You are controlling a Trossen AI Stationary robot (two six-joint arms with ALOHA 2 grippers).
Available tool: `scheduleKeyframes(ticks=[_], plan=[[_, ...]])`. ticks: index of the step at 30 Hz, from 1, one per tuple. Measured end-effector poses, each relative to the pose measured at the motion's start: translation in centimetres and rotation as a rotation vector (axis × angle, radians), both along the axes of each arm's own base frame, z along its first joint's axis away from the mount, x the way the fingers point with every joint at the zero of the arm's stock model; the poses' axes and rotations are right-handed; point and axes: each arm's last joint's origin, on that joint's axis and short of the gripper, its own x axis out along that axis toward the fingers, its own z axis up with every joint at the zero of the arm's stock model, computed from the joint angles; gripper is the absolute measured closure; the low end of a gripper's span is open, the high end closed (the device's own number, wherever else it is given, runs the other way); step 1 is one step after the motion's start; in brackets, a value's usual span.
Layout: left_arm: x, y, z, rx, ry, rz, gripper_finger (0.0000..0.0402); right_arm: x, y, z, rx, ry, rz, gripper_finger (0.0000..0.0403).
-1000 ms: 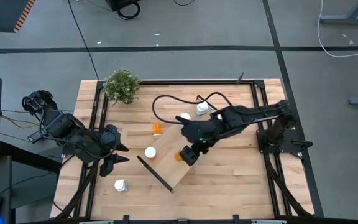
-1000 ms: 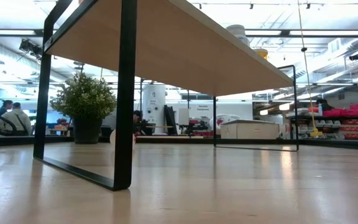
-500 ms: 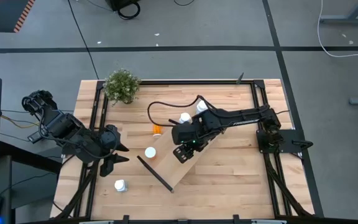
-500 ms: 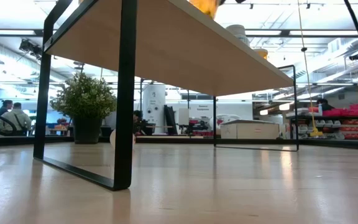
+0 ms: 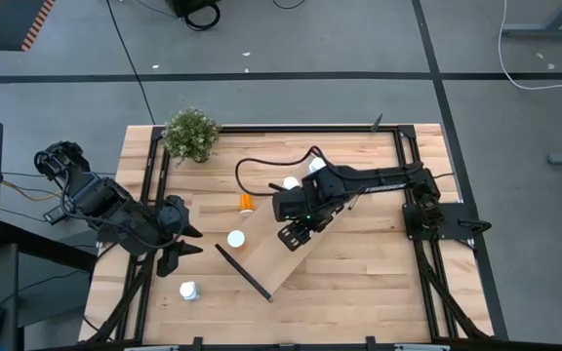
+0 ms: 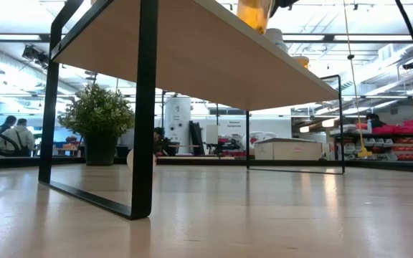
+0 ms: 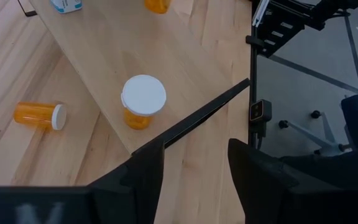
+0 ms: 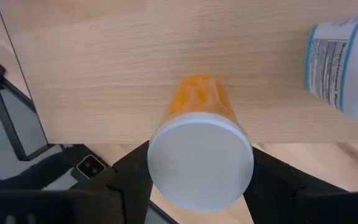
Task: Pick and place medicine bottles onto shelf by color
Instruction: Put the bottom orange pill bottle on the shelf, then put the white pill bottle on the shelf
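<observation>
The shelf (image 5: 279,234) lies slantwise across the table's middle. My right gripper (image 5: 296,234) hangs over it, pointing steeply down, shut on an orange medicine bottle (image 8: 197,99) with a white cap (image 8: 201,163). Another orange bottle (image 7: 143,99) stands upright on the shelf near its black end rail (image 7: 191,121). Two white bottles (image 5: 289,183) (image 5: 316,168) stand at the shelf's far end. An orange bottle (image 5: 247,202) lies on its side on the table. A white one (image 5: 188,290) is on the table near the front left. My left gripper (image 5: 188,242) waits open, left of the shelf. My right gripper pinches the orange bottle's cap end (image 8: 157,155) between its two fingers, one on either side. The fingers come from above, pointing down. The bottle hangs upright below them (image 6: 253,16), over the shelf's top. Whether its bottom rests on the board, I cannot tell.
A small green potted plant (image 5: 191,134) stands at the table's far left corner. A black cable (image 5: 261,156) loops over the table behind the shelf. Bare tabletop lies to the right of the shelf and along the near edge.
My right gripper has tipped more steeply downward and sunk toward the shelf with the orange bottle. In the low view the bottle has come into sight from above and now reaches down to the shelf's top edge.
</observation>
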Motion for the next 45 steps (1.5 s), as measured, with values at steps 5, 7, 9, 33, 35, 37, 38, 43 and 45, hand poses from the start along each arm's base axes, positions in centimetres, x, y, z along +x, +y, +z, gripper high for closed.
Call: scheduleKeyframes(ticks=[5, 7, 9, 33, 35, 37, 38, 43, 45], plan=[[0.0, 0.0, 0.0, 0.000, 0.000, 0.000, 0.0215, 0.1, -0.7, -0.3, -0.010, 0.009, -0.003, 0.0186], [0.0, 0.0, 0.0, 0.000, 0.000, 0.000, 0.0216, 0.1, -0.8, -0.4, -0.014, 0.011, -0.003, 0.0186], [0.0, 0.0, 0.0, 0.000, 0.000, 0.000, 0.0215, 0.2, -0.9, -0.4, -0.015, 0.012, -0.005, 0.0183], [-0.5, 0.2, -0.6, -0.031, 0.099, 0.014, 0.0207, 0.3, -0.9, 0.0, 0.055, -0.022, -0.008, 0.0141], [-0.8, 0.2, -1.1, -0.039, 0.177, 0.014, 0.0206, 0.1, -0.8, 0.4, 0.082, -0.028, -0.002, 0.0141], [-1.1, 0.1, -1.5, -0.024, 0.241, -0.012, 0.0202, -0.1, -0.6, 1.0, 0.105, -0.049, 0.007, 0.0141], [-1.3, 0.0, -1.6, -0.013, 0.263, -0.025, 0.0199, -0.3, -0.5, 1.3, 0.114, -0.058, 0.012, 0.0141], [-1.9, -1.1, -2.4, 0.009, 0.359, -0.062, 0.0180, -0.8, 0.5, 2.8, 0.163, -0.108, 0.058, 0.0141], [-2.2, -1.6, -2.9, 0.035, 0.412, -0.062, 0.0170, -1.2, 1.2, 3.7, 0.166, -0.145, 0.096, 0.0141]])
